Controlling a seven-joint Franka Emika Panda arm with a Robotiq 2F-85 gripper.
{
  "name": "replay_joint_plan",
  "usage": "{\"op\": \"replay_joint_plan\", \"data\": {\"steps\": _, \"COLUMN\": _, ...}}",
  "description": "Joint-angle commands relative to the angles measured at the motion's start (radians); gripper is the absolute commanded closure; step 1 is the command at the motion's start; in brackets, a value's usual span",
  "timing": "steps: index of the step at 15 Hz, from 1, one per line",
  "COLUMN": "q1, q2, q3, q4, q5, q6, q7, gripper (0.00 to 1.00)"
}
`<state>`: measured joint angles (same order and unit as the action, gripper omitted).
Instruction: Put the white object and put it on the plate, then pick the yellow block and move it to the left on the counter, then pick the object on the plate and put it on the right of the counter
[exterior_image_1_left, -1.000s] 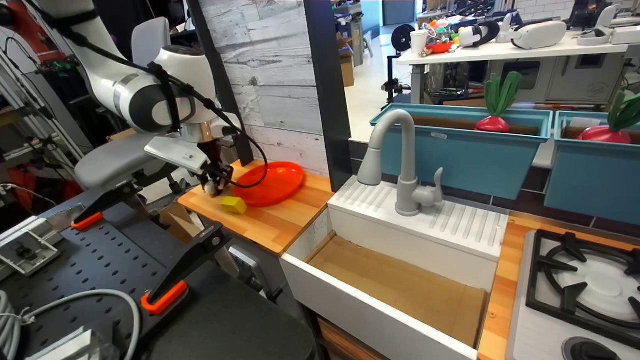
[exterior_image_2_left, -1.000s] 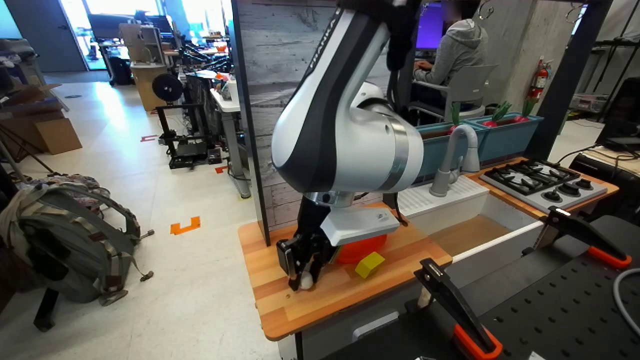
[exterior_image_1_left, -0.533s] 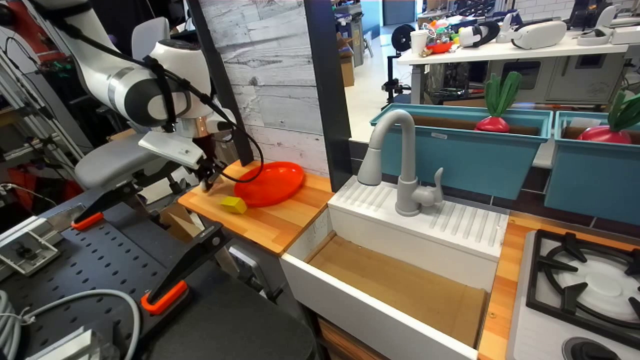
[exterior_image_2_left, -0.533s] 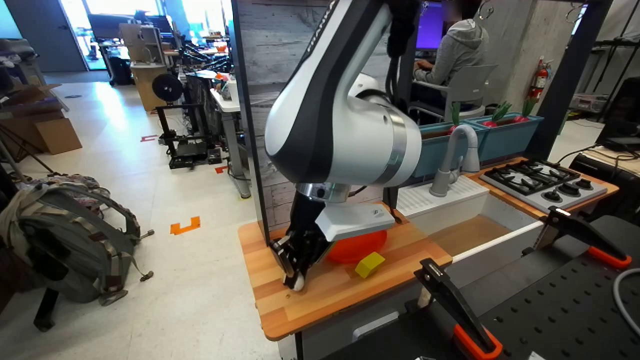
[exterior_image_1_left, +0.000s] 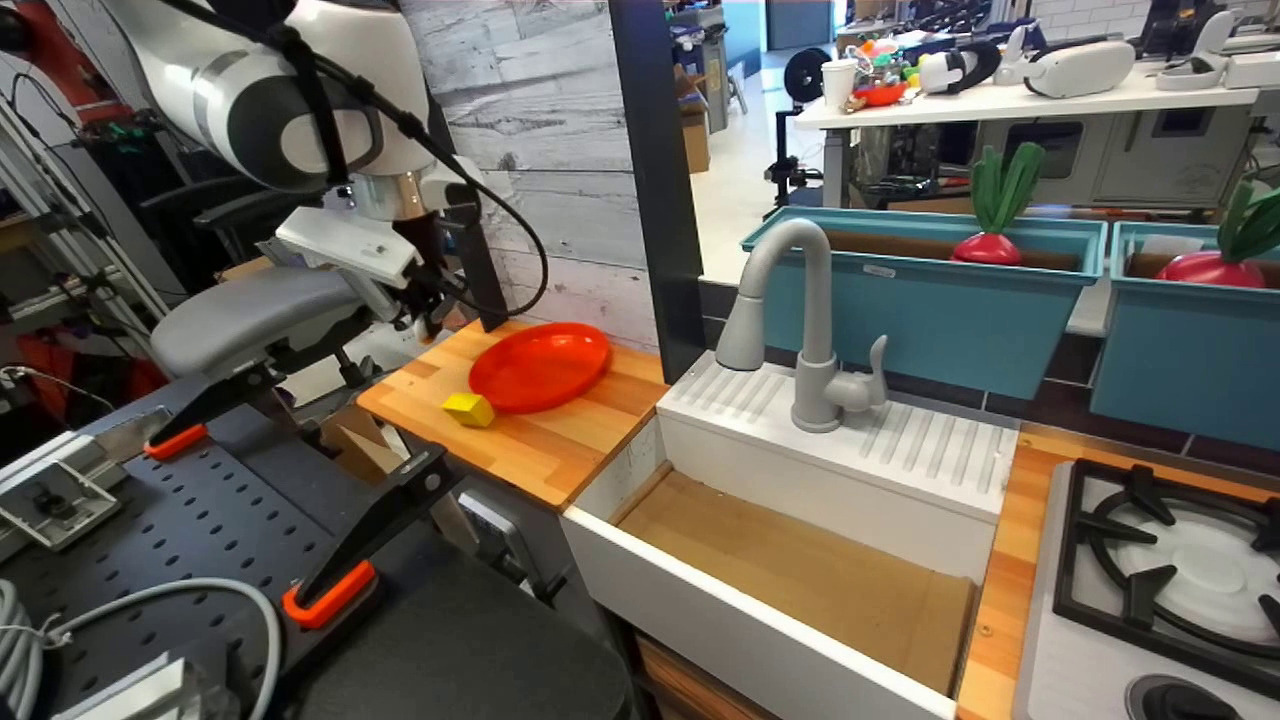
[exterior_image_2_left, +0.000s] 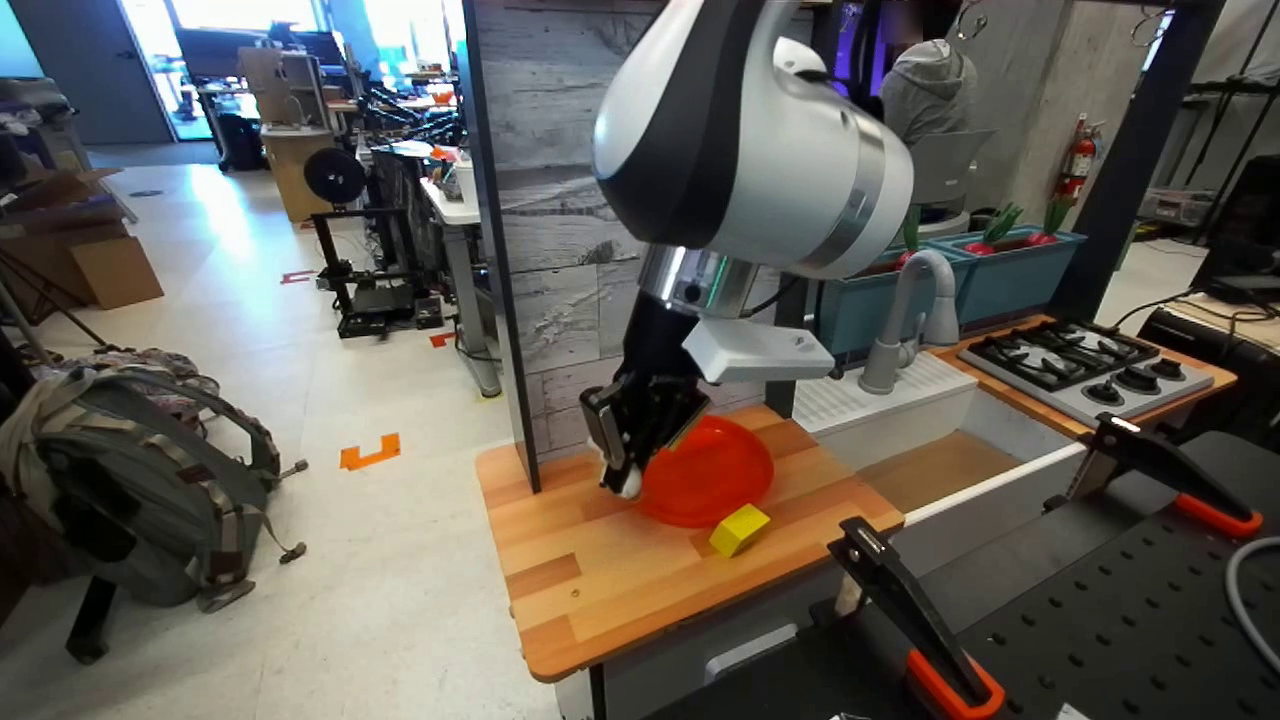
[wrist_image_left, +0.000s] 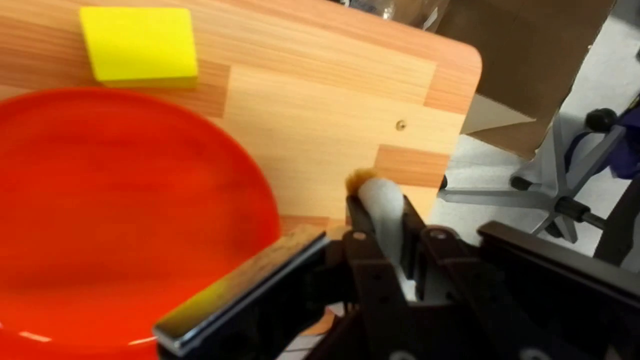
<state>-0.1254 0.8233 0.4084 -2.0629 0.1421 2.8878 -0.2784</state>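
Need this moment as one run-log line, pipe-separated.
gripper: shut on white object | white object: held above counter, not yet on plate | yellow block: on counter beside plate

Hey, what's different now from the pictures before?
The gripper went up and lifted the white object off the counter; its jaws are shut on it. The yellow block and the red plate stayed right where they were.

My hand (exterior_image_2_left: 625, 474) is higher above the surface (exterior_image_2_left: 640, 605) than a second ago; the white object (wrist_image_left: 383, 197) rises with it; in an exterior view, more of the red plate (exterior_image_2_left: 718, 470) shows past me than before.
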Motion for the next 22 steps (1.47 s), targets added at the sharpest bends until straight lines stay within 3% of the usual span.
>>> {"op": "replay_joint_plan", "data": {"steps": 1, "q1": -0.059, "q2": -0.038, "q3": -0.018, "q4": -0.002, "q5": 0.001, "q6": -0.021, "q7": 0.007, "gripper": 0.96}}
{"op": "replay_joint_plan", "data": {"steps": 11, "q1": -0.012, "q2": 0.025, "q3": -0.168, "q4": 0.112, "q5": -0.004, "q6": -0.082, "q7": 0.103, "gripper": 0.96}}
{"op": "replay_joint_plan", "data": {"steps": 21, "q1": 0.128, "q2": 0.118, "q3": -0.277, "q4": 0.228, "q5": -0.025, "q6": -0.16, "q7": 0.21, "gripper": 0.96}}
{"op": "replay_joint_plan", "data": {"steps": 22, "q1": 0.135, "q2": 0.123, "q3": -0.28, "q4": 0.234, "q5": -0.025, "q6": -0.166, "q7": 0.214, "gripper": 0.59}}
